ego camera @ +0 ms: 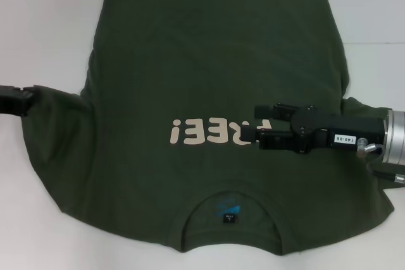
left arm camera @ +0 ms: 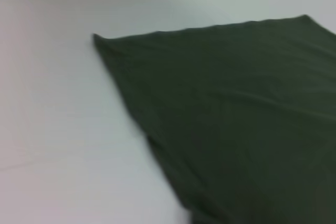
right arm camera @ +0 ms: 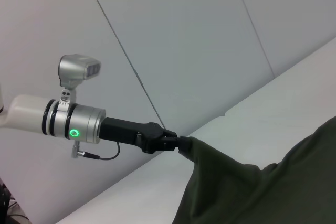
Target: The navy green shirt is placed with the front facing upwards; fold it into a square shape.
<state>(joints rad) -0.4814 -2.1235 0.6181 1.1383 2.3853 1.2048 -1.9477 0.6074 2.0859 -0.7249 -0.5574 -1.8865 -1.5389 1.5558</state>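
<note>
The navy green shirt [ego camera: 209,61] lies flat, front up, with the collar and blue mark [ego camera: 228,210] nearest me and the cream "FREE!" lettering [ego camera: 202,132] across the chest. My left gripper [ego camera: 26,99] is at the shirt's left edge, shut on the left sleeve [ego camera: 54,109]. The right wrist view shows it [right arm camera: 177,144] pinching the sleeve cloth [right arm camera: 210,163] and holding it raised. My right gripper [ego camera: 258,132] hovers over the chest at the right end of the lettering, open and holding nothing. The left wrist view shows the shirt's hem corner [left arm camera: 100,39].
The shirt lies on a white table [ego camera: 44,23] with bare surface to the left and right of it. The right sleeve [ego camera: 370,184] lies spread flat under my right arm. A pale wall [right arm camera: 184,35] stands behind the table.
</note>
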